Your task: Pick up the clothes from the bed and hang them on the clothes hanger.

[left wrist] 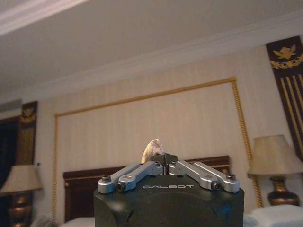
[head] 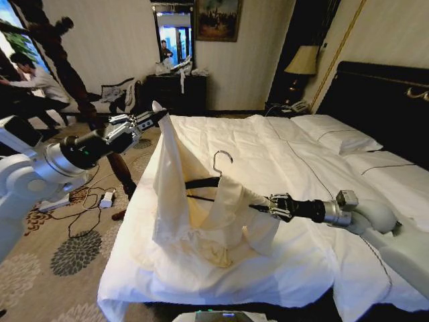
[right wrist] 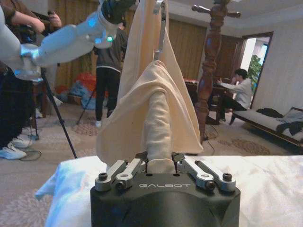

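while left pincer (head: 159, 113) clamps the clothes (head: 201, 201) aloft, right pincer (head: 258, 203) clamps them too.

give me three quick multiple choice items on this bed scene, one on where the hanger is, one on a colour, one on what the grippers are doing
1. Where is the clothes hanger?
A. on the wooden stand
B. partly inside the clothes above the bed
C. on the floor

2. What colour are the clothes?
A. cream, pale yellow
B. dark blue
C. red

3. What state are the grippers in?
A. both open
B. left gripper open, right gripper shut
C. both shut on the clothes

Answers:
1 B, its silver hook sticks out of the fabric over the bed.
2 A, the fabric looks yellower than the white duvet.
3 C, the left gripper pinches a raised tip of fabric, and the right gripper clamps a fabric fold.
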You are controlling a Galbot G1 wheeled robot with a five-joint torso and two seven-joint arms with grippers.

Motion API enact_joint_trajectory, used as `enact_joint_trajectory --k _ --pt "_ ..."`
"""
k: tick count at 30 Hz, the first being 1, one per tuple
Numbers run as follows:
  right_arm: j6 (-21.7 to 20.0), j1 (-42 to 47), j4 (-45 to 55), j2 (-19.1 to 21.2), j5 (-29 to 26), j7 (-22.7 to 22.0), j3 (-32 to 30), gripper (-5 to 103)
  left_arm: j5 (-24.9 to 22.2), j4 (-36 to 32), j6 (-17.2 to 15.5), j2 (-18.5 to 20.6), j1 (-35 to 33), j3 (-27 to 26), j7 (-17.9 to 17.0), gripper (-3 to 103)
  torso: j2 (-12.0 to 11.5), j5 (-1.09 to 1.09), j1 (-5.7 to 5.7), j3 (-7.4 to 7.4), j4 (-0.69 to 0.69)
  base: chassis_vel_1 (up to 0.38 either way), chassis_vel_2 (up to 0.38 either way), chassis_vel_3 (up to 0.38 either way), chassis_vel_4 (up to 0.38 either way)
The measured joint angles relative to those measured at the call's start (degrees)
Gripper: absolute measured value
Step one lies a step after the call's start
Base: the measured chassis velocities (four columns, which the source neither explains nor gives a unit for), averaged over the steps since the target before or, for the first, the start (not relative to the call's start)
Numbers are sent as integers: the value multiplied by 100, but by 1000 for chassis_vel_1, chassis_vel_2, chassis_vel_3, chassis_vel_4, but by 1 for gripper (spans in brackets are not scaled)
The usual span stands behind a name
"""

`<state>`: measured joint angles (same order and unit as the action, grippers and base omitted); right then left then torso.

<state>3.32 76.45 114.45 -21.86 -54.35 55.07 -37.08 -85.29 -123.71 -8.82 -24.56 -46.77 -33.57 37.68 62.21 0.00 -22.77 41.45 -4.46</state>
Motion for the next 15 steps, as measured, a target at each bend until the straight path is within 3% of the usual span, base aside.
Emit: enact_joint_trajectory --k 15 --pt "57 -20 567 9 -1083 -590 94 21 641 -597 -2 -127 -374 469 153 1 0 0 0 0 0 0 0 0 0"
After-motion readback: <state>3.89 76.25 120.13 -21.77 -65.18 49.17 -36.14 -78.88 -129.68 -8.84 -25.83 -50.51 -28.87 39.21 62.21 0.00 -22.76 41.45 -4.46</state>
